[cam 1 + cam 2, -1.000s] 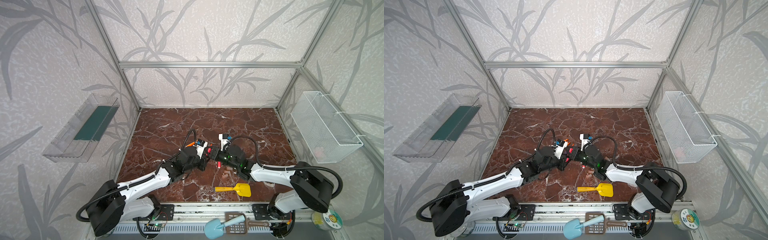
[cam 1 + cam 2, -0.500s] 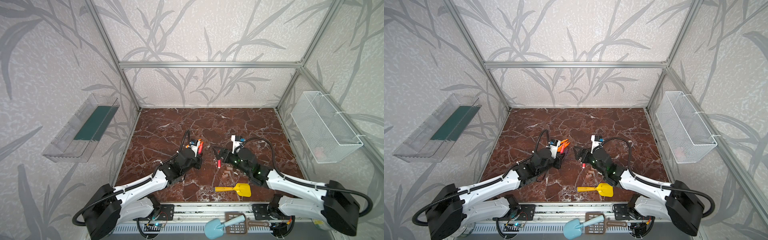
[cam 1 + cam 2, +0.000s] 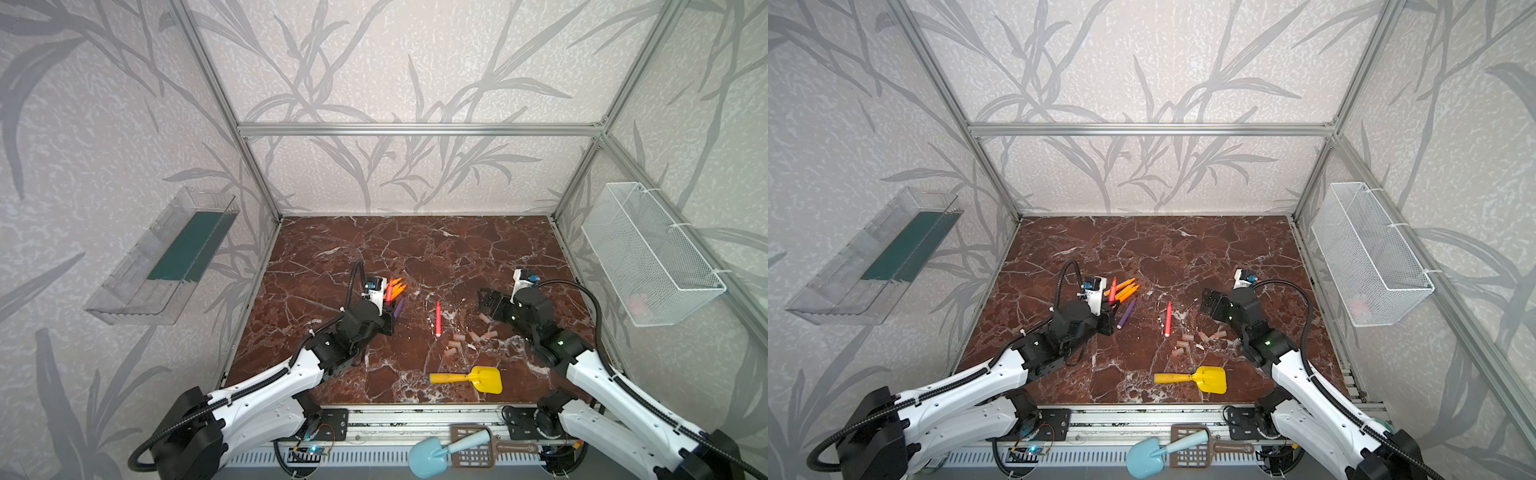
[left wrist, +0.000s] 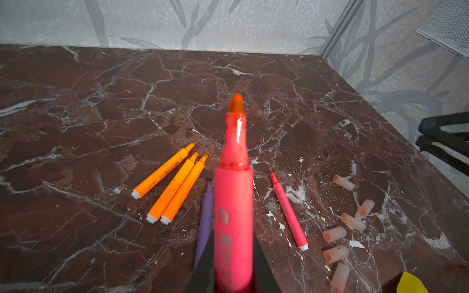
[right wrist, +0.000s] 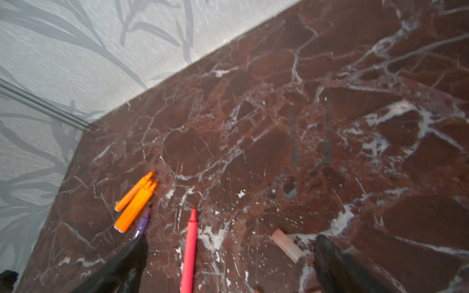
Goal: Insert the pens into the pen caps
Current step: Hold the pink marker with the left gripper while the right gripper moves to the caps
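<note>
Pen (image 4: 233, 203) in left claw (image 4: 233, 266), right claw (image 5: 228, 266) empty

Marble tabletop (image 3: 415, 249) fills the floor of the cage, and both arms reach in from the near edge. A white wire basket (image 3: 652, 257) hangs on the right wall and a clear tray (image 3: 166, 257) on the left wall. A yellow toy shovel (image 3: 469, 379) lies near the front, right of centre.

The left claw is clenched on the pink-red barrel of its pen, left of centre, with the tip pointing up and away. Beside it on the marble lie three orange pens (image 4: 175, 187), side by side with their tips toward the far right. A purple pen (image 4: 205, 215) lies close to them. A second pink-red pen (image 3: 438, 319) lies alone mid-table between the two claws, tip toward the far side.

The right claw hovers to the right of that pen with its fingers far apart, gripping nothing. Six pen caps (image 4: 334, 234) lie loose between the lying pen and the right arm, on the far side of the shovel. The farthest cap (image 5: 286, 244) lies near a right finger.
</note>
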`<action>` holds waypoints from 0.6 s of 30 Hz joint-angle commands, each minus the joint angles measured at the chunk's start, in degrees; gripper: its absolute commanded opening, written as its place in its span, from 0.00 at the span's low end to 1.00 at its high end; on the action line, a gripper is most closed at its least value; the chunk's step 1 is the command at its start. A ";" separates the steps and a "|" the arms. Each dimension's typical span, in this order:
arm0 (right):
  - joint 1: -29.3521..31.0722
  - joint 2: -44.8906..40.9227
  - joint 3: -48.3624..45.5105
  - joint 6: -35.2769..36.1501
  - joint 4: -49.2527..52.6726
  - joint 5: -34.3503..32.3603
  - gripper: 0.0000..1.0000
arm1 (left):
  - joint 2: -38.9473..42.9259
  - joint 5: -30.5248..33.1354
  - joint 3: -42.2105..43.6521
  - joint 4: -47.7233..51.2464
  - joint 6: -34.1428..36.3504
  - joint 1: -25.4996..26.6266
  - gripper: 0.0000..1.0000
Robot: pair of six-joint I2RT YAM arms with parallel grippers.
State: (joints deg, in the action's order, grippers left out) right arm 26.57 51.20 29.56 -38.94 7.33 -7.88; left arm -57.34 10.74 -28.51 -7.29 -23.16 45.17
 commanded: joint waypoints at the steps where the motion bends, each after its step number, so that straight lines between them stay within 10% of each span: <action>1: -0.18 6.54 1.49 1.67 4.01 7.96 0.89 | -0.59 -1.86 -0.06 0.74 -1.09 -0.38 0.00; 6: 1.01 15.37 5.60 0.56 10.46 4.90 0.65 | -3.06 -3.86 -2.00 2.72 -0.98 -0.40 0.00; 18: 1.38 16.30 2.76 -2.28 8.73 2.87 0.63 | -4.88 -4.86 -2.25 1.58 -1.36 -0.40 0.00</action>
State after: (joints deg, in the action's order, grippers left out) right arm 27.77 67.35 32.82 -40.27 15.88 -5.48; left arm -62.13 6.31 -28.80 -5.63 -23.81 44.97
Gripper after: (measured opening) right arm 0.631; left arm 0.168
